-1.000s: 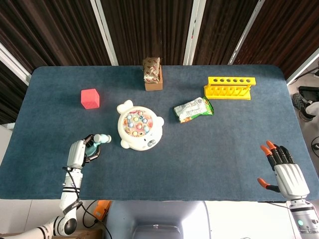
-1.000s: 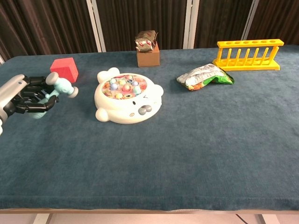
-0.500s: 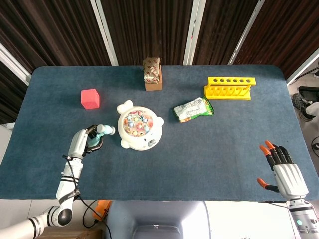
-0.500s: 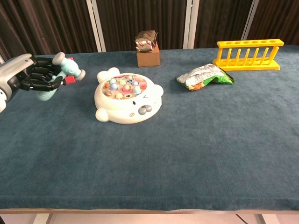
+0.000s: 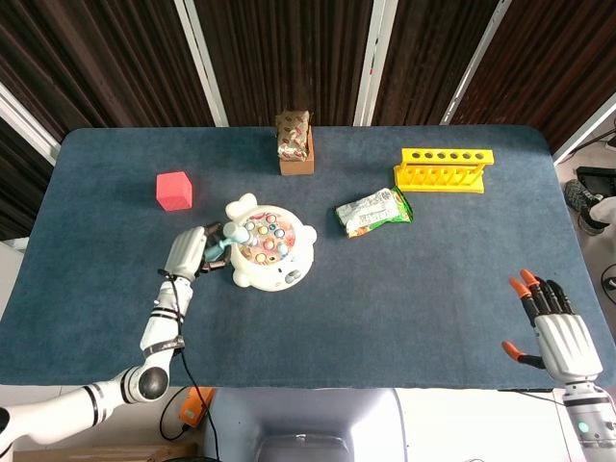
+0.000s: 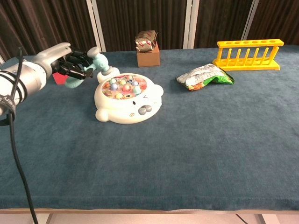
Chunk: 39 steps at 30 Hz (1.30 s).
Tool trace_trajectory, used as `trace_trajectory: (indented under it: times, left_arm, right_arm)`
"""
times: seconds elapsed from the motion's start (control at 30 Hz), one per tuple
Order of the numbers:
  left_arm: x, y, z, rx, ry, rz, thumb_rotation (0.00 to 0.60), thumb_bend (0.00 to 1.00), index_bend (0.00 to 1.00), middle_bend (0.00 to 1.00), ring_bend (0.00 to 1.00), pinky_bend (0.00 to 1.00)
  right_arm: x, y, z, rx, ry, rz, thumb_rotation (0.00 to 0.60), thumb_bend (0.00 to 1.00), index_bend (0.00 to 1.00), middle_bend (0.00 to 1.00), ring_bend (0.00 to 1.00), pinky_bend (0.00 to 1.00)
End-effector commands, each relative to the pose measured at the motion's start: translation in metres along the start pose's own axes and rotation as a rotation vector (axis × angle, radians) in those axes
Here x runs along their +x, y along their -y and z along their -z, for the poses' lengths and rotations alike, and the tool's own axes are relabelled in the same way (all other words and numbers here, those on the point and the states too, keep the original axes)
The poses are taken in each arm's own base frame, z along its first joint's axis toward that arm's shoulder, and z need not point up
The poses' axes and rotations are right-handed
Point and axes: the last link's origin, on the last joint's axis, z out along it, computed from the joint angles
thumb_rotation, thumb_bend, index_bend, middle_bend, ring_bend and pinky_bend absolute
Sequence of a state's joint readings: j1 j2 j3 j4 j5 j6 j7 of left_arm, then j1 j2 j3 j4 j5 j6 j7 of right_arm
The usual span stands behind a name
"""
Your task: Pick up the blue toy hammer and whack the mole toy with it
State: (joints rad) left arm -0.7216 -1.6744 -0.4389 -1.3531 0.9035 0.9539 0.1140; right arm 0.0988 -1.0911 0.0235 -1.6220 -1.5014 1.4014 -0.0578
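Hammer (image 6: 93, 64) sat gripped in the left hand (image 6: 70, 65) — head poised just above the near rim of the mole toy (image 6: 127, 98), which lay rightward; the right hand (image 5: 558, 332) hung open, well apart.

light: even, bright, diffuse overhead light is falling on the table (image 5: 385, 318) | shadows: objects are casting only faint, soft ones | glare: none is showing on the cloth | focus: both views are staying sharp | distortion: the table edges are bowing slightly in the head view
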Motion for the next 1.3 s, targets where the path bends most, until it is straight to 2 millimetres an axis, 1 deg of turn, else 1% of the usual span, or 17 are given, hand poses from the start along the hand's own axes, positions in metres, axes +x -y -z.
trace_trajectory:
  times: [0.03, 0.27, 0.4, 0.53, 0.67, 0.83, 0.93, 1.1, 1.3]
  left_arm:
    - [-0.006, -0.011, -0.014, 0.03, 0.027, -0.028, 0.6, 0.88, 0.56, 0.93, 1.0, 1.0]
    - [-0.018, -0.015, -0.028, 0.083, 0.05, -0.057, 0.6, 0.89, 0.56, 0.94, 1.0, 1.0]
    - [-0.023, -0.017, -0.033, 0.093, 0.057, -0.083, 0.6, 0.9, 0.56, 0.94, 1.0, 1.0]
    - [-0.025, -0.018, -0.032, 0.095, 0.061, -0.112, 0.6, 0.9, 0.56, 0.94, 1.0, 1.0]
    - [-0.028, -0.014, -0.032, 0.112, 0.082, -0.144, 0.6, 0.91, 0.57, 0.94, 1.0, 1.0]
    - [-0.028, -0.014, -0.033, 0.124, 0.095, -0.148, 0.6, 0.91, 0.57, 0.94, 1.0, 1.0]
    - [-0.027, -0.017, -0.032, 0.114, 0.093, -0.135, 0.6, 0.91, 0.57, 0.94, 1.0, 1.0]
    - [-0.023, -0.028, -0.028, 0.07, 0.078, -0.106, 0.6, 0.91, 0.57, 0.94, 1.0, 1.0]
    - [-0.026, -0.037, -0.028, 0.055, 0.075, -0.101, 0.6, 0.9, 0.57, 0.94, 1.0, 1.0]
  right_arm:
    - [0.001, -0.001, 0.0, -0.005, -0.001, -0.002, 0.6, 0.34, 0.0, 0.0, 0.0, 0.0]
    - [0.003, -0.003, -0.001, -0.01, -0.001, -0.01, 0.6, 0.34, 0.0, 0.0, 0.0, 0.0]
    - [0.004, -0.004, 0.001, -0.008, -0.004, -0.013, 0.6, 0.34, 0.0, 0.0, 0.0, 0.0]
    - [0.005, -0.005, 0.001, -0.012, -0.009, -0.016, 0.6, 0.34, 0.0, 0.0, 0.0, 0.0]
    - [0.006, -0.006, 0.002, -0.011, -0.009, -0.017, 0.6, 0.34, 0.0, 0.0, 0.0, 0.0]
    - [0.006, -0.005, 0.002, -0.009, -0.008, -0.017, 0.6, 0.34, 0.0, 0.0, 0.0, 0.0]
    - [0.006, -0.006, 0.002, -0.01, -0.008, -0.016, 0.6, 0.34, 0.0, 0.0, 0.0, 0.0]
    - [0.006, -0.005, 0.002, -0.009, -0.007, -0.017, 0.6, 0.34, 0.0, 0.0, 0.0, 0.0]
    - [0.007, -0.005, 0.004, -0.003, -0.008, -0.022, 0.6, 0.34, 0.0, 0.0, 0.0, 0.0]
